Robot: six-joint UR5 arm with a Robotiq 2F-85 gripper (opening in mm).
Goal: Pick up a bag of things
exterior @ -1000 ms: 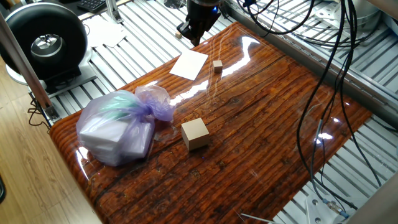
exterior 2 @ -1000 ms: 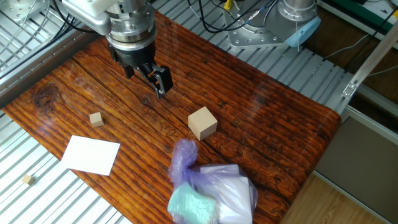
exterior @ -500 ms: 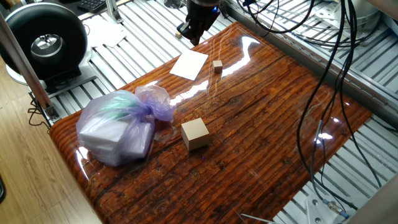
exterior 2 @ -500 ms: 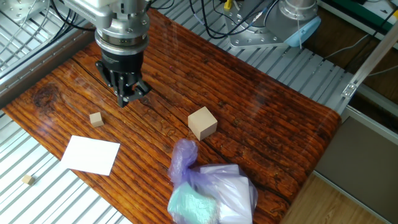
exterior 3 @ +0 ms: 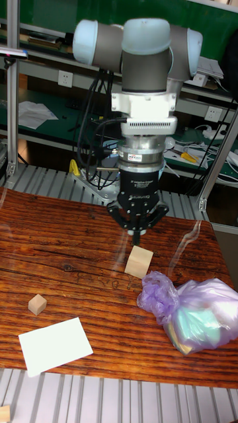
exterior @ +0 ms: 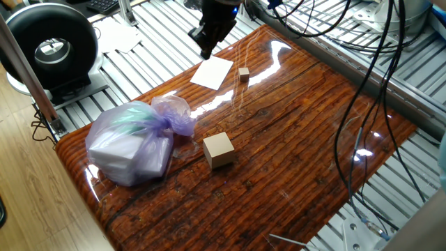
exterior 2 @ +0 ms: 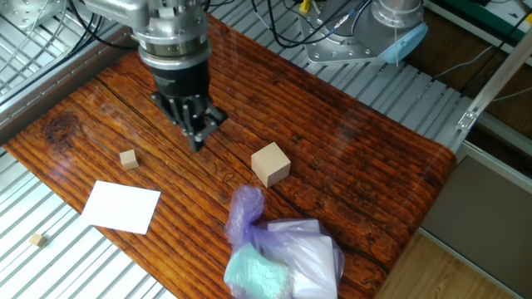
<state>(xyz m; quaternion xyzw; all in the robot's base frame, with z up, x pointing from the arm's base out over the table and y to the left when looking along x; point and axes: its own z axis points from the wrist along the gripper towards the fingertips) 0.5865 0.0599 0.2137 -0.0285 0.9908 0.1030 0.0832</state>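
The bag of things [exterior: 131, 143] is a bulging pale-purple plastic bag with a knotted ruffled top, lying on the wooden table near its corner. It also shows as the bag [exterior 2: 283, 259] and the bag [exterior 3: 196, 314]. My gripper [exterior 2: 196, 137] hangs above the table, well apart from the bag, with its fingers drawn together on nothing. In the tall view the gripper [exterior 3: 137, 229] points down just behind the tan cube [exterior 3: 139, 262]. In one fixed view the gripper [exterior: 208, 43] sits high near the far table edge.
A tan wooden cube [exterior 2: 271, 164] stands between gripper and bag. A small cube [exterior 2: 128, 159] and a flat white paper sheet [exterior 2: 121, 206] lie further along the table. A tiny block [exterior 2: 36, 240] rests on the metal slats. Cables hang at the right [exterior: 366, 84].
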